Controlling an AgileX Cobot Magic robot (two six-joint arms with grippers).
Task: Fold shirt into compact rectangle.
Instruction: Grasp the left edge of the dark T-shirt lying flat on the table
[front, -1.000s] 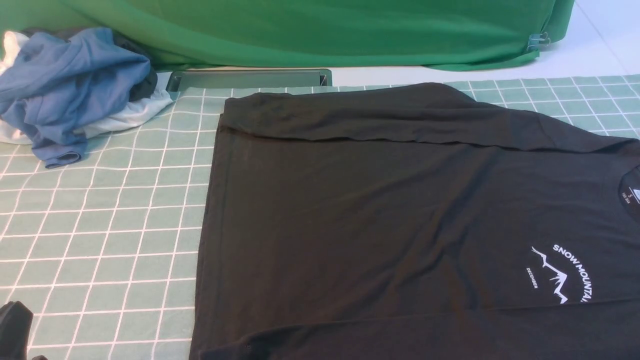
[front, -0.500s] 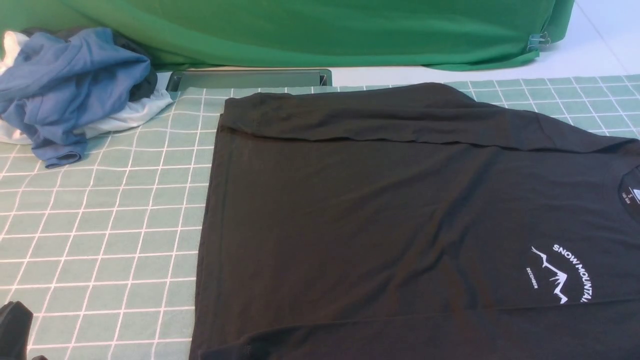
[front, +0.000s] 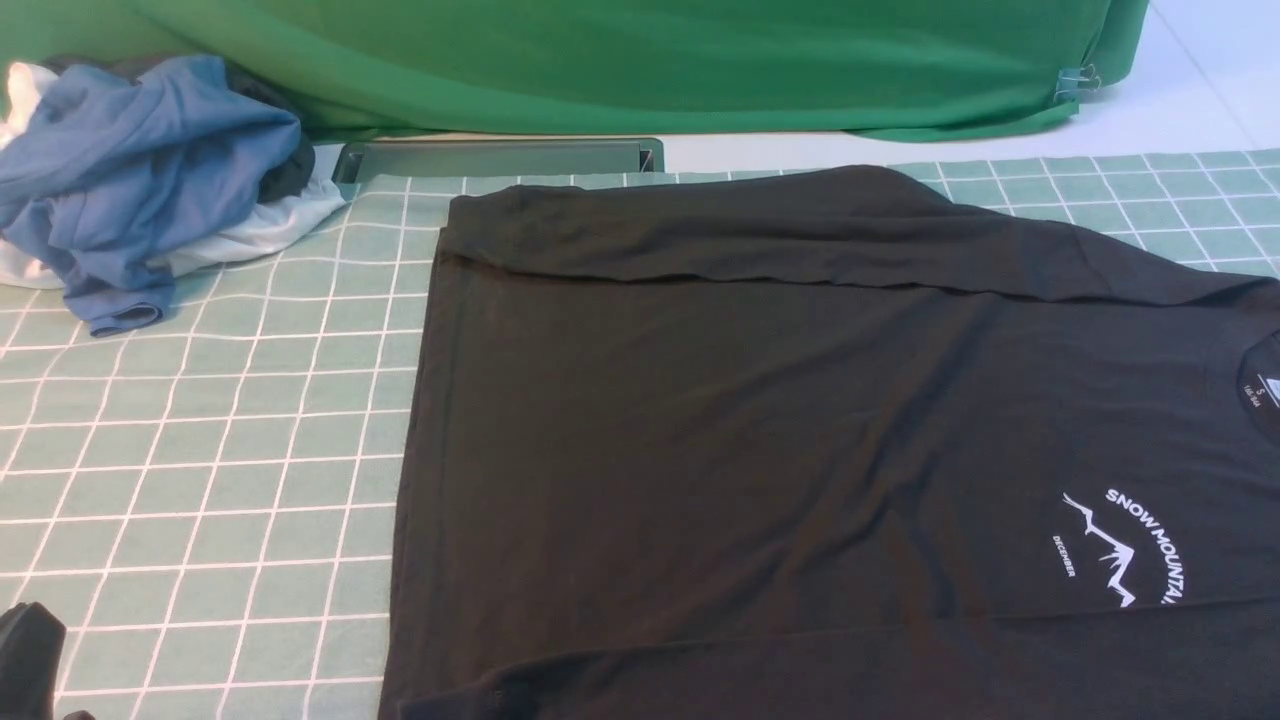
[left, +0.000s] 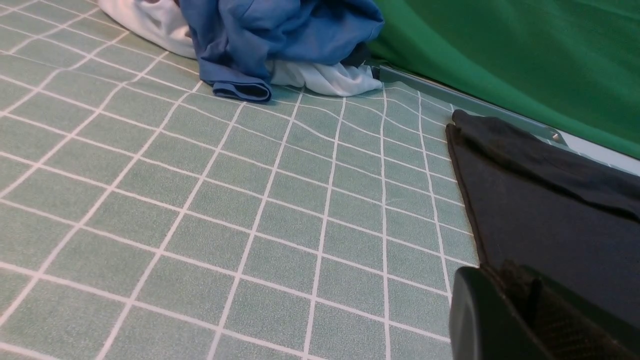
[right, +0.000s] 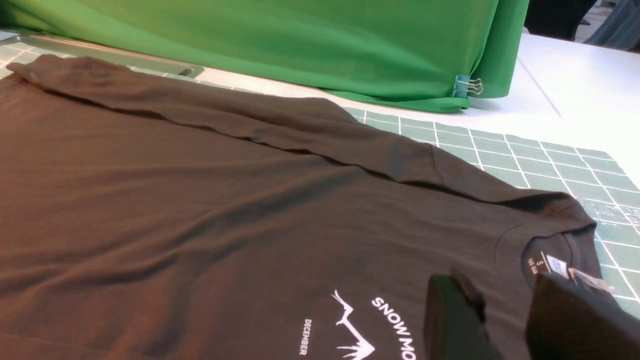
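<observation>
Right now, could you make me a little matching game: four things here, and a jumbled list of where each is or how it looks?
Things:
1. black T-shirt with white mountain print
2. crumpled blue garment
3. green cloth with white grid lines
4. left gripper

Descriptions:
A. lying under the T-shirt
B. shut
C. spread out, one long edge folded over
D. heaped at the far left

Pairs: 1-C, 2-D, 3-A, 4-B

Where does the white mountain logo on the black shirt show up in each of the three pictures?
Front view: the logo is low, toward the right edge.
Left wrist view: not in it.
Right wrist view: bottom edge, right of the middle, partly cut off.
Shared landmark: the green curtain along the top of each, only at the right in the left wrist view.
</observation>
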